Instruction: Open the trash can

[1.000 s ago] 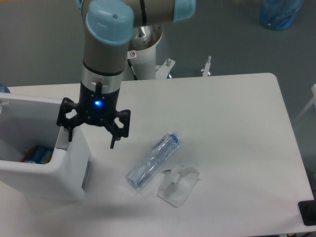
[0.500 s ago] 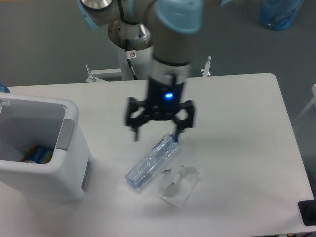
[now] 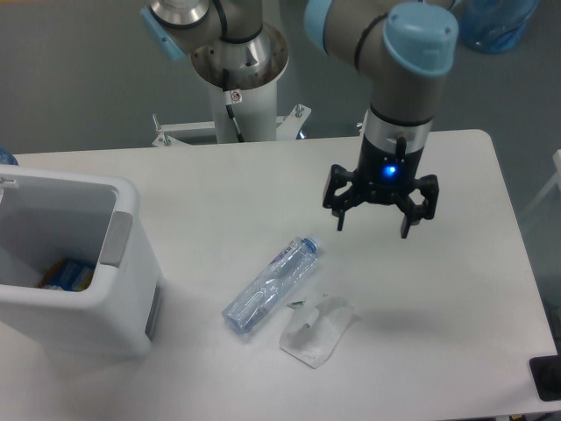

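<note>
Hovering my gripper [image 3: 372, 224] over the table's [image 3: 456, 289] right half, jaws spread and empty; I see the trash can [image 3: 74, 281] standing open at the left edge.

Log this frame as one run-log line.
task: open trash can | trash can: open, items inside | gripper: open, empty, above table right of bottle | wrapper: on table beside bottle
</note>
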Controlling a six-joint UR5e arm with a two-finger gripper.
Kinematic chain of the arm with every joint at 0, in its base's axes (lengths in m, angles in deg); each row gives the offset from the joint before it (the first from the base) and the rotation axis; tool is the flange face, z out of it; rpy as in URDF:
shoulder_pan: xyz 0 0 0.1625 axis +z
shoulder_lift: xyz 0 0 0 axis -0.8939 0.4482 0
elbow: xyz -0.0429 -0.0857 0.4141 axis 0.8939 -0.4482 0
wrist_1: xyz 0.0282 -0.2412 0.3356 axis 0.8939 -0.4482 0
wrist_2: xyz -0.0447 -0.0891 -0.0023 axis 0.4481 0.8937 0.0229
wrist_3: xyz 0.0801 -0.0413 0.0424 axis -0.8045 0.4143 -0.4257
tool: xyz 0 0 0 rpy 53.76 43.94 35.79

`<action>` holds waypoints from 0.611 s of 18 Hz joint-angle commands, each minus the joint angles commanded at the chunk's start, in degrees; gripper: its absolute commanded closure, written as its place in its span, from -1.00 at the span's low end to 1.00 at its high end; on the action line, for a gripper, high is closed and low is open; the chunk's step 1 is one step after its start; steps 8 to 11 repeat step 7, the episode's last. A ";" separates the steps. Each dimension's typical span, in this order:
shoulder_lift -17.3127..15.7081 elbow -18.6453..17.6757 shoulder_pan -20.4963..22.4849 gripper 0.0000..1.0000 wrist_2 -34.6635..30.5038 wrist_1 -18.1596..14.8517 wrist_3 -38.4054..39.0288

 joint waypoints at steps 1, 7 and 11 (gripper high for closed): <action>0.44 -0.18 0.09 -1.00 -0.26 0.26 -3.26; 0.80 -2.29 2.64 -1.00 -0.62 3.95 -7.33; 0.80 -2.29 2.64 -1.00 -0.62 3.95 -7.33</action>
